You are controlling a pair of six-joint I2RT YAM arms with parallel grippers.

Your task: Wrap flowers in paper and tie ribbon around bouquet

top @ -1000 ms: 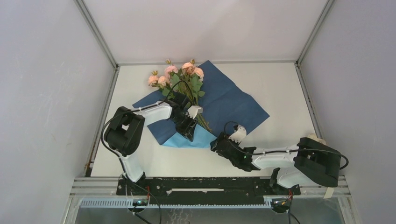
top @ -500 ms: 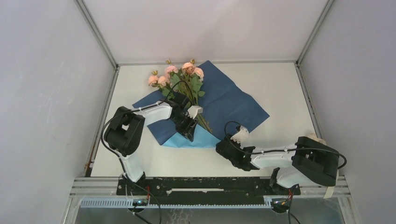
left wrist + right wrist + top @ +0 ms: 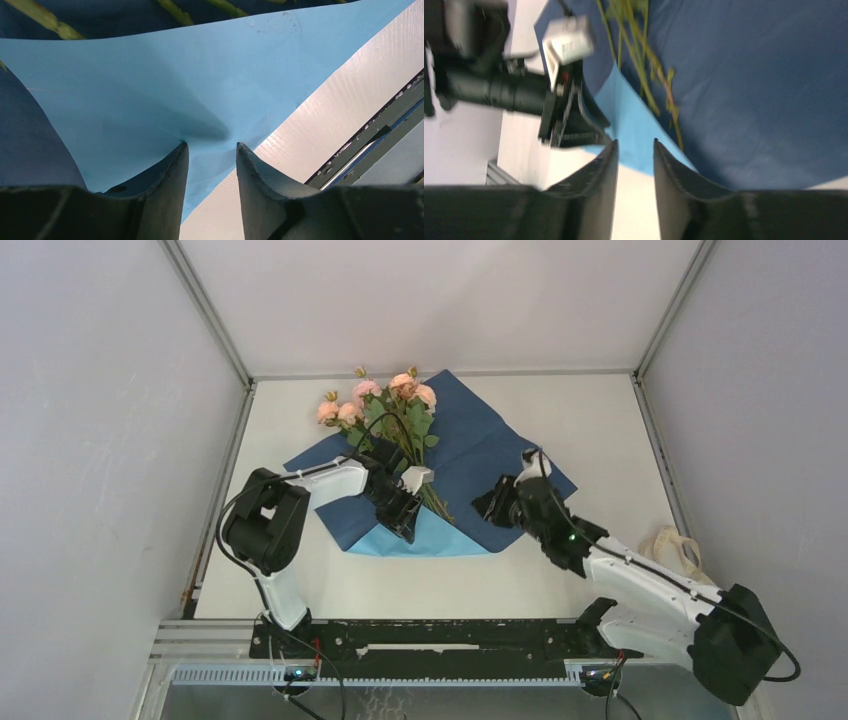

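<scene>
**Flowers** (image 3: 385, 410): one bunch, lying on the paper (image 3: 500, 455), above centre in the overhead view. I count five pink blooms. They sit at the bunch's upper-left end and reach past the sheet's upper-left edge, over the bench (image 3: 600, 420). The stems (image 3: 644, 65) run down and to the right toward the sheet's near corner.

**Paper:** one sheet, navy face up, set as a diamond.
- The far corner lies close to the bench's back edge.
- The right corner points toward centre right.
- The left corner lies beside my left arm.
- The near corner is folded over and shows one light blue flap (image 3: 445, 540), whose upper edge lies by the stem ends.

**My left gripper** (image 3: 405, 528): at the left part of the flap. Its fingers (image 3: 170, 170) stand partly apart with the tips down on the light blue face, which dimples between them. Nothing fills the gap.

**My right gripper** (image 3: 482, 508): over the sheet's lower-right edge, just right of the stems. Its fingers are apart and hold nothing. It does not touch the paper.

**Ribbon** (image 3: 672, 540): one, cream, in loose loops at the bench's right edge, well apart from the paper.

**Open room:**
- A broad stretch of bare bench lies right of the sheet, up to the back right corner.
- A narrower strip runs between the flap and the near edge.
- A thin strip runs along the left edge.

**Arms:** two.
</scene>
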